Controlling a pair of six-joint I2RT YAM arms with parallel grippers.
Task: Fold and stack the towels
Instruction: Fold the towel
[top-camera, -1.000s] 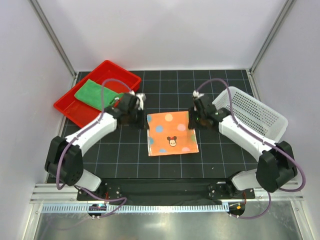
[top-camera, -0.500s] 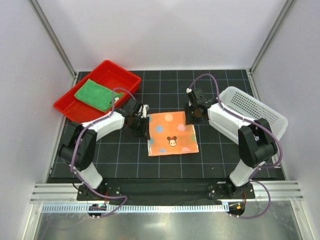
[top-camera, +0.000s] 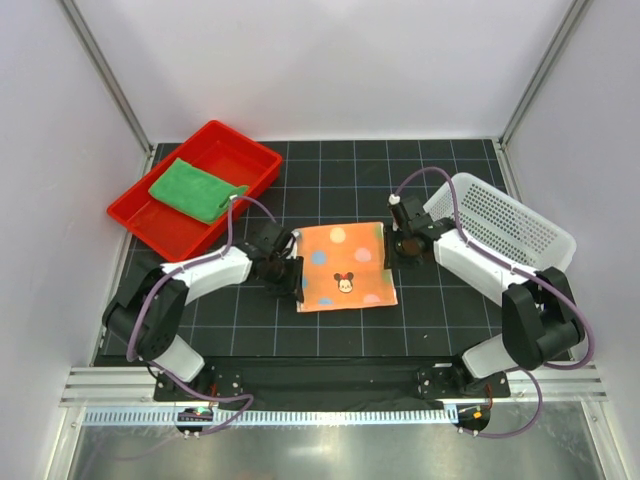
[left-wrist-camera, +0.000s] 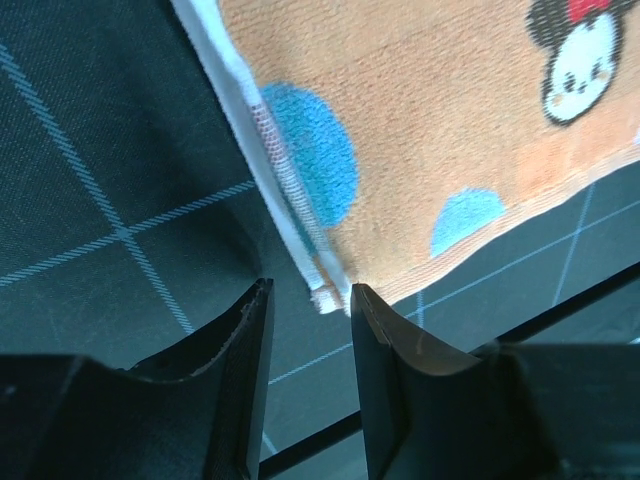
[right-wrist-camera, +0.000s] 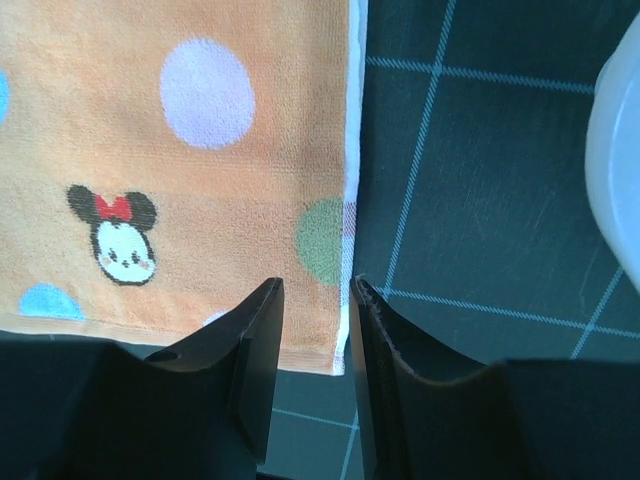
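Observation:
An orange towel (top-camera: 343, 266) with coloured polka dots and a cartoon mouse lies flat, folded, in the middle of the black mat. My left gripper (top-camera: 291, 282) is at its near-left corner. In the left wrist view the jaws (left-wrist-camera: 310, 290) stand open, with the towel's (left-wrist-camera: 430, 120) white-hemmed corner just ahead of the gap. My right gripper (top-camera: 394, 250) is at the towel's right edge. Its jaws (right-wrist-camera: 317, 285) are open and straddle the hem of the towel (right-wrist-camera: 200, 170) near a corner, with the cloth lying flat below. A green towel (top-camera: 195, 188) rests folded in the red tray (top-camera: 252, 158).
The white perforated basket (top-camera: 510, 225) stands at the right, close behind my right arm, and its rim (right-wrist-camera: 618, 150) shows in the right wrist view. The red tray sits at the back left. The mat (top-camera: 340, 180) has a white grid.
My left gripper has slid along the towel's left edge toward its near corner and opened a little wider. The right gripper has shifted slightly nearer along the right edge.

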